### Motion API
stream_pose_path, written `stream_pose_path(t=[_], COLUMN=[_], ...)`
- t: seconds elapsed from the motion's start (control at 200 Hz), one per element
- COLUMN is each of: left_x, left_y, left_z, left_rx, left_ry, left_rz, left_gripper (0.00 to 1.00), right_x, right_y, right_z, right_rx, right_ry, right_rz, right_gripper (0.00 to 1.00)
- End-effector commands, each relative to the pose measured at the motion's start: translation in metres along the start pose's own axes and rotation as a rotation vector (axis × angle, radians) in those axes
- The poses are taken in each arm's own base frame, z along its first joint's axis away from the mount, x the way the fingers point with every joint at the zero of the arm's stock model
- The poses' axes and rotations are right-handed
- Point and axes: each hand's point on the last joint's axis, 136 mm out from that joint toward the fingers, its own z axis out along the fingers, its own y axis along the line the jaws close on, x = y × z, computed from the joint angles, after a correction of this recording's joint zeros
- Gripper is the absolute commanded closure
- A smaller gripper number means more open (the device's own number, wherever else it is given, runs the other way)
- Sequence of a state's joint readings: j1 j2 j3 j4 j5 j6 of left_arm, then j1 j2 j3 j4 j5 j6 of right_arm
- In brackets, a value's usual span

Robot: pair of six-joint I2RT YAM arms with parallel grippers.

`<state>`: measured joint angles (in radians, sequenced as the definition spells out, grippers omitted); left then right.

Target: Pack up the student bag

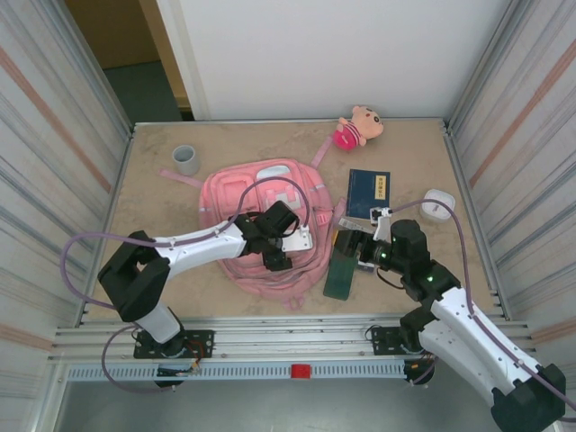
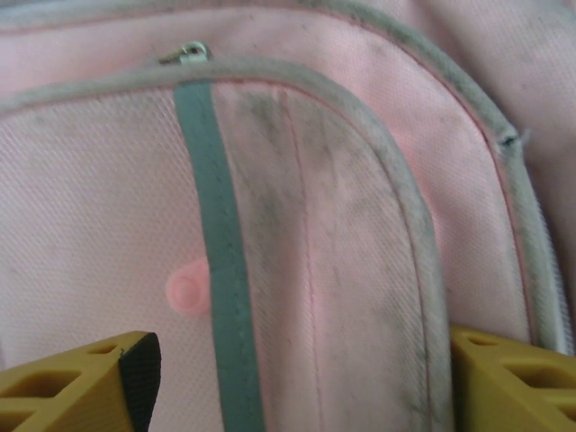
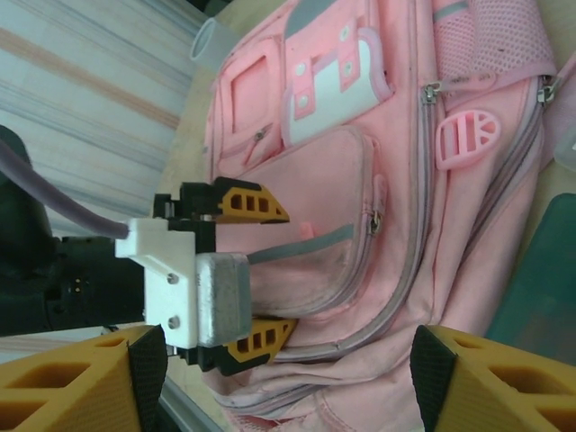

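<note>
Surrounding the student bag (image 1: pixel 241 191) lie booklet (image 1: pixel 369 193), doll (image 1: pixel 358 128), tape (image 1: pixel 186 159).

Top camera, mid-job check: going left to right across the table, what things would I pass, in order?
grey tape roll → student bag → blue book → small white object

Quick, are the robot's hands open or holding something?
Left gripper: open, empty, over the student bag.
Right gripper: open, empty.
</note>
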<state>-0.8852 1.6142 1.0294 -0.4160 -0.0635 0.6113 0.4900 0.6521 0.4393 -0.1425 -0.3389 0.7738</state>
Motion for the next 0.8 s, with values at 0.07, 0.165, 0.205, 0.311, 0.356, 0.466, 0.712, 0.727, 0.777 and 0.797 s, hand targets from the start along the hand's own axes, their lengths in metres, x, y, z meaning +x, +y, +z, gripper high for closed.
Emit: stream_pose_path(t=[0.07, 0.165, 0.205, 0.311, 0.356, 0.466, 0.712, 0.727, 0.777, 0.797], left_x=[0.004, 0.013, 0.011, -0.003, -0.012, -0.020, -0.014, -0.013, -0.010, -0.009], left_y=[0.016, 0.022, 0.024, 0.019, 0.011, -0.002, 0.006, 0.007, 0.010, 0.012], left_z=[0.016, 0.023, 0.020, 0.000, -0.015, -0.053, -0.140, -0.145, -0.156, -0.162], left_rx=[-0.117, -0.175, -0.181, -0.128, -0.067, 0.057, 0.227, 0.227, 0.219, 0.216], left_ry=[0.004, 0.029, 0.025, -0.048, -0.105, -0.224, -0.479, -0.493, -0.522, -0.537], left_rz=[0.041, 0.025, 0.013, 0.004, 0.020, 0.065, 0.042, 0.044, 0.047, 0.053], left_gripper=[0.23, 0.45, 0.60, 0.97, 1.00, 1.00, 1.00, 1.00, 1.00, 1.00], right_x=[0.003, 0.004, 0.004, 0.005, 0.005, 0.001, -0.006, -0.007, -0.012, -0.014], right_y=[-0.003, -0.005, -0.005, -0.004, -0.005, -0.004, 0.007, 0.006, 0.007, 0.007], right_z=[-0.001, -0.001, -0.001, 0.001, 0.002, 0.005, 0.015, 0.015, 0.017, 0.018], right_rx=[-0.005, -0.003, -0.006, -0.028, -0.038, -0.073, -0.180, -0.182, -0.199, -0.208], right_ry=[0.002, 0.003, 0.003, 0.007, 0.007, 0.013, 0.040, 0.040, 0.043, 0.045], right_rz=[-0.017, -0.013, -0.016, -0.027, -0.030, -0.050, -0.239, -0.246, -0.257, -0.260], right_gripper=[0.27, 0.27, 0.27, 0.27, 0.27, 0.27, 0.26, 0.26, 0.26, 0.26])
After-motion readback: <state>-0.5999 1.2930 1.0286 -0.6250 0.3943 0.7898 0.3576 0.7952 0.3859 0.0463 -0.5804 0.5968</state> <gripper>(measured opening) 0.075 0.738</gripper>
